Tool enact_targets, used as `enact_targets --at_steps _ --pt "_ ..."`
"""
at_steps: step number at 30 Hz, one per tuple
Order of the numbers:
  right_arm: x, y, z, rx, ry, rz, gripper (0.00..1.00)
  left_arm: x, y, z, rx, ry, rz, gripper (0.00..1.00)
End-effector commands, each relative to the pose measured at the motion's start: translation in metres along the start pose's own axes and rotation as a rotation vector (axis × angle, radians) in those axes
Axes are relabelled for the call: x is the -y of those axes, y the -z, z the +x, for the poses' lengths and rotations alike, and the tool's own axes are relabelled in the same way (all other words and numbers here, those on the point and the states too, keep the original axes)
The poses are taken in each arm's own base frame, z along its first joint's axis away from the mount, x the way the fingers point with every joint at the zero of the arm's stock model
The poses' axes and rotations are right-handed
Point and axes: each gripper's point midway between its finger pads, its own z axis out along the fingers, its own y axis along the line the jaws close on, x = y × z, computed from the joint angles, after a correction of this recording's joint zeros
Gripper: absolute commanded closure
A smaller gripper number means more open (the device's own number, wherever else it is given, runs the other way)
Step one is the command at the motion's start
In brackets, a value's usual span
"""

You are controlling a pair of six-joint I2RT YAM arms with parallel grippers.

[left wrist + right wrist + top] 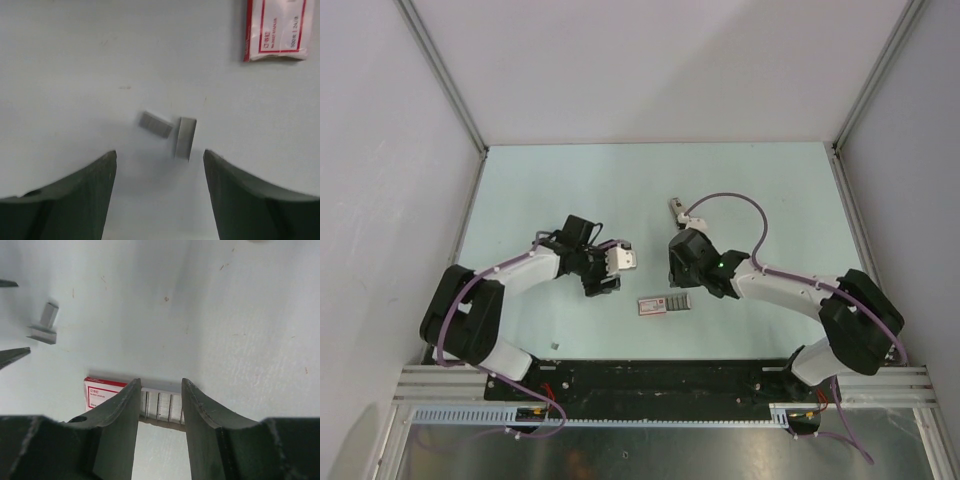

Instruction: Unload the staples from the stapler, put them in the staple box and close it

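Pale mint table (pixel 570 190) boxed in by white walls (pixel 650 60), and you're sitting late in the job by my read. You're hovering the left gripper (pixel 159 151) straight over the staples (pixel 185 137). Its fingers are standing wide apart and gripping nothing, with both strips lying on the table in the gap between the tips. The staples are showing as two short grey pieces, one angled end-on to the side of the other, touching or just short of it; I can't tell which. The stapler (pixel 676 208) is lying on the far side of the right gripper (pixel 160 382), by the loop of the purple cable (pixel 725 195) and well apart from the staples. It's too small in the top view to tell whether it's open. You're holding the right gripper over the red-and-white box (pixel 100 392), fingers parted only narrowly, with the box's grey ribbed part showing through the gap. Nothing is sitting between the pads as far as I can see. Judgement: with strips lying loose on the table away from the stapler, the unloading is looking done or nearly so, unless more are hiding inside, which nothing here is showing. If you're going for a pickup next, you're needing a straight descent with the tips down at table level either side of one strip, then a slow close. The strips are thin and light, so they're likely to skid or flip.
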Motion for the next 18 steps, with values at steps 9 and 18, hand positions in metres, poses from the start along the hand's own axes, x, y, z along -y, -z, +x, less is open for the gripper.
enact_targets --at_steps 9,18 --pt "0.0 0.012 -0.032 0.069 -0.049 -0.069 0.58 0.015 -0.01 -0.007 -0.016 -0.069 0.093 0.31" --pt "0.001 0.012 -0.036 0.067 -0.047 -0.09 0.64 0.011 -0.016 -0.01 -0.02 -0.058 0.103 0.47"
